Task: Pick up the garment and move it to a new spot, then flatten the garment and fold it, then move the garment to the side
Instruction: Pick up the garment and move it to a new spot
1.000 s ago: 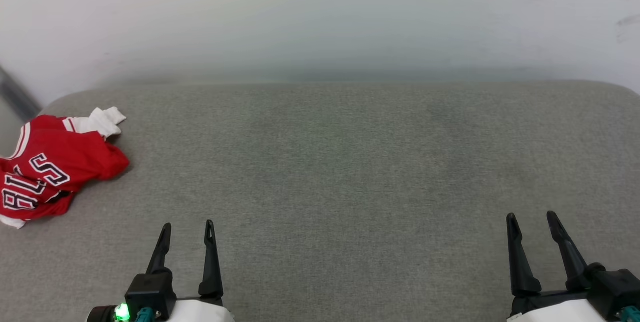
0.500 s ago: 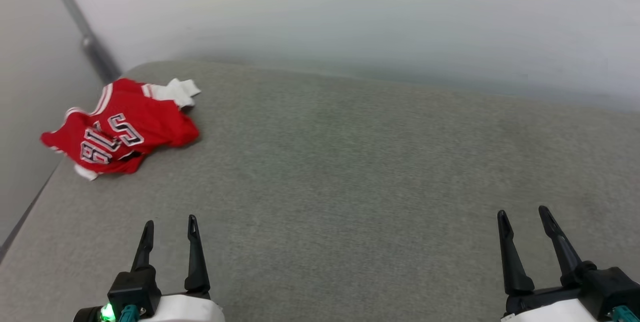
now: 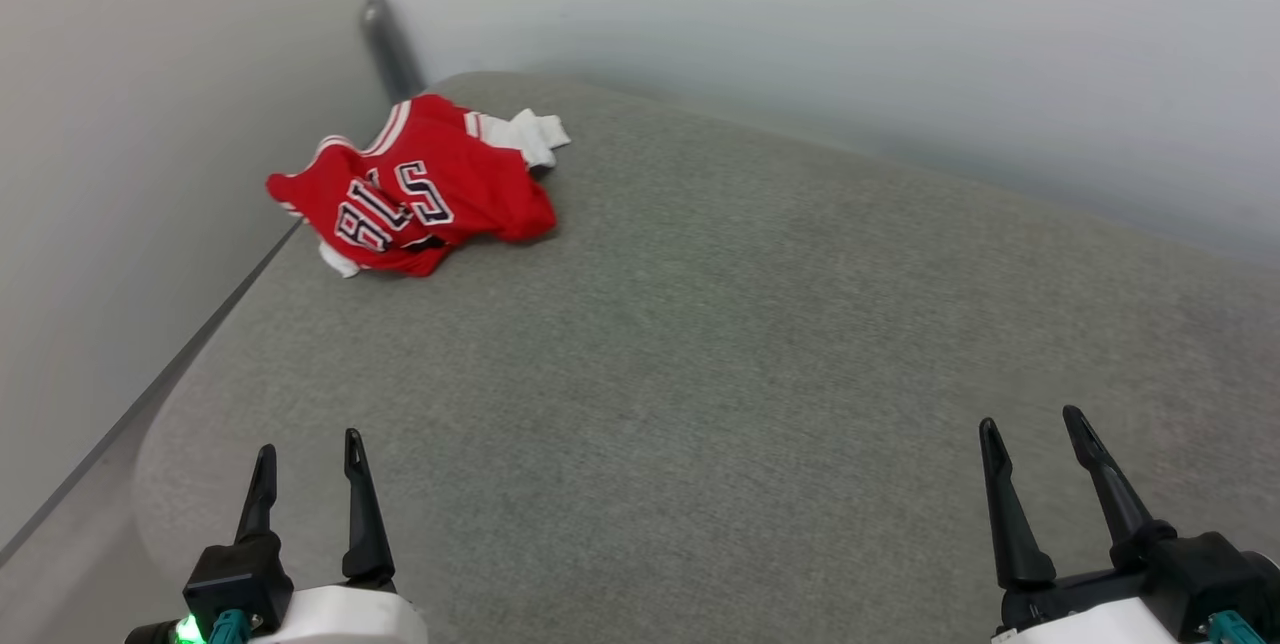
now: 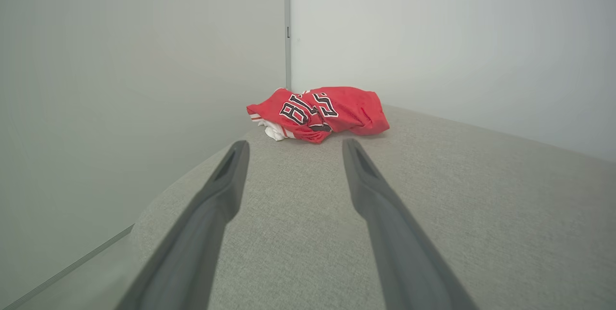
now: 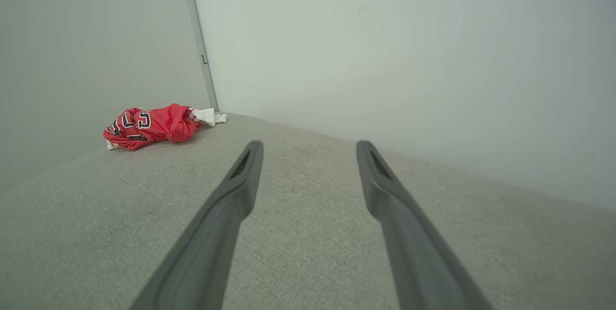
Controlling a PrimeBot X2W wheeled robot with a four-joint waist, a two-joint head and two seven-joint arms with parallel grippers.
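The garment (image 3: 485, 199) hides some lettering (image 3: 388, 212) in folds.

the right gripper (image 5: 309, 145) reaches over the grey fabric worktop (image 5: 96, 233), jaws spread wide apart. well apart from it, far left near the wall corner, the crumpled red jersey (image 5: 151, 126) lies, its white sleeve (image 5: 208, 116) toward the corner strip (image 5: 198, 50).

This is looking like a bare test booth or lab cell, though which is not showing for sure. A plain pale left wall (image 3: 150, 124) and a plain pale far wall (image 3: 850, 24) are meeting in a corner, with a grey metal strip (image 3: 378, 24) running up the joint. A counter (image 3: 720, 344) covered in grey woven fabric, its corners rounded, is sitting in that corner.
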